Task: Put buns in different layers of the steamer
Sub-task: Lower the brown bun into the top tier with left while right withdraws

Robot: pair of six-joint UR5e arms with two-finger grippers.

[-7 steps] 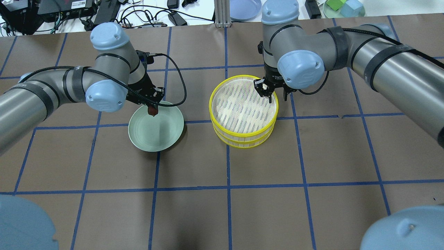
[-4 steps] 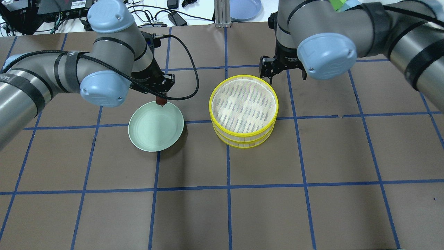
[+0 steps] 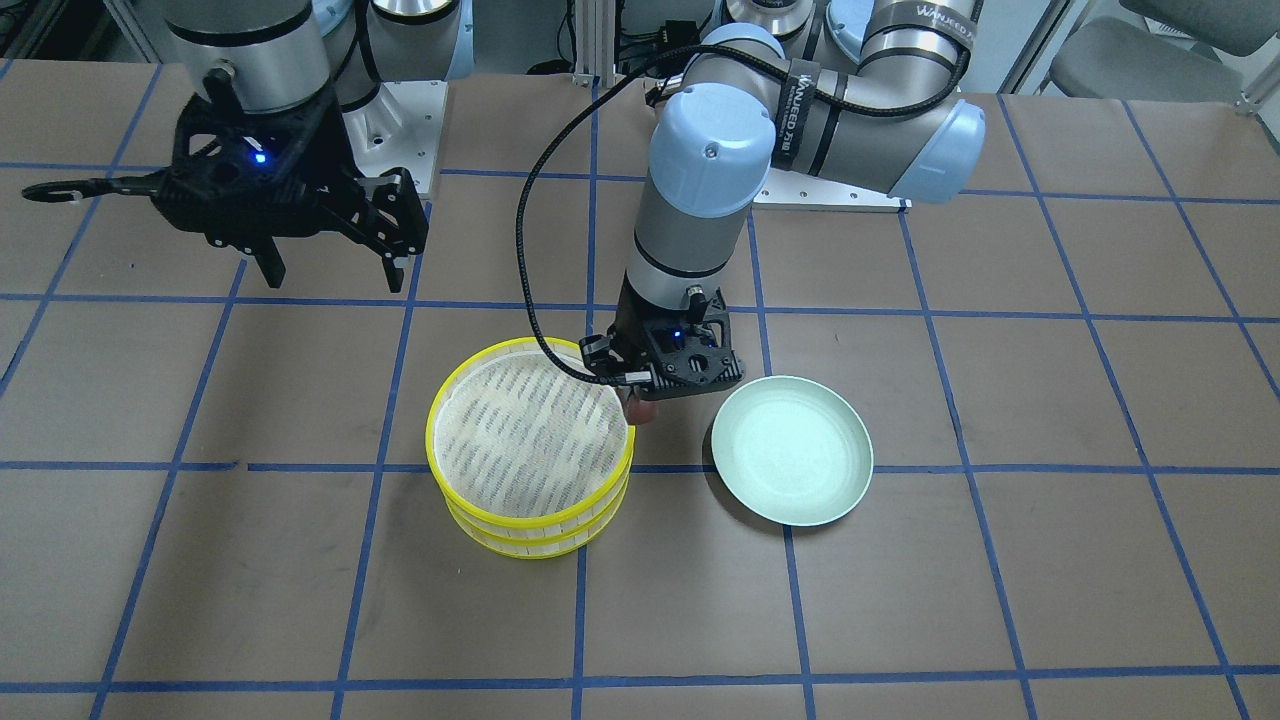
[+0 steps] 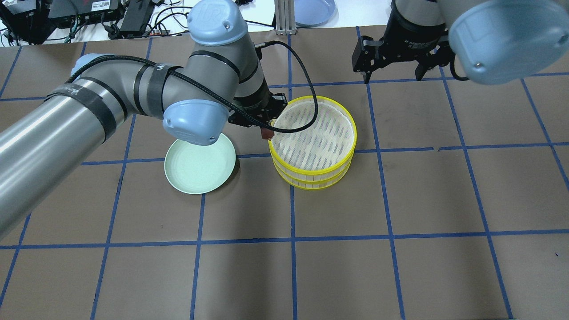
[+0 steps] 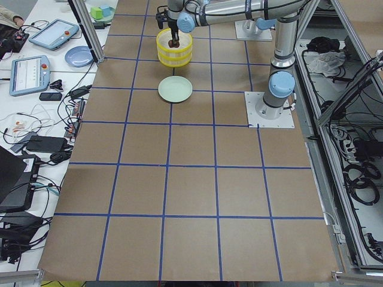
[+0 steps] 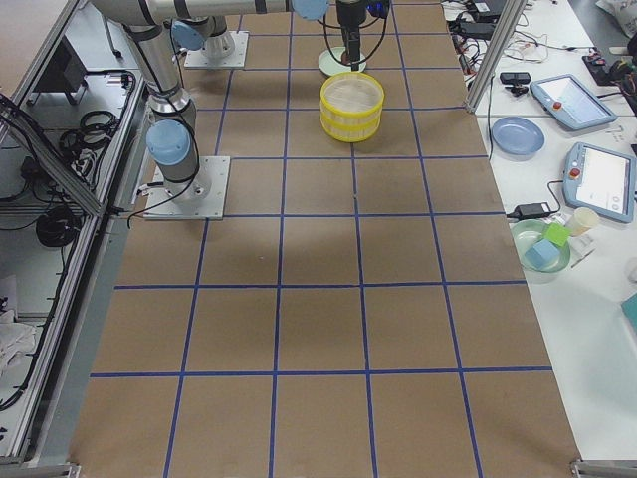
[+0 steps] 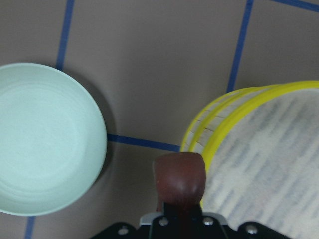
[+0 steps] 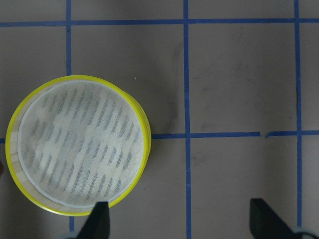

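Holding item: left end effector (image 4: 266,129), fingers closed on the reddish-brown bun (image 7: 179,178), which hangs below the fingertips.

Bun, reddish-brown: carried in the air at the steamer's (image 4: 311,178) rim, on the side facing the plate. In the left wrist view it overlaps the yellow edge, partly over the slats and partly over the table (image 4: 400,200). It hangs above rim height, probably so that it clears the rim on its way in.

Steamer: two yellow-rimmed trays stacked flush. The upper tray (image 3: 520,430) shows a bare slatted base, which makes it the likely destination. The lower tray (image 3: 520,540) is covered, so its contents cannot be read with certainty.

Bun, cream-white: not seen plainly in any view (it may sit in the covered lower tray, given the task, but that is only a guess).

Plate (image 4: 200,166), pale green: empty, near the steamer on the left arm's side and not touching it.

Right end effector (image 3: 332,272): fingers spread wide with nothing between them. It is raised well above the table, off the steamer's side away from the plate, which leaves the space over the steamer free for the left arm.

Step judged in hand: moving the bun inward over the upper tray, then lowering it and letting go. Releasing it here risks it striking the rim and falling outside.
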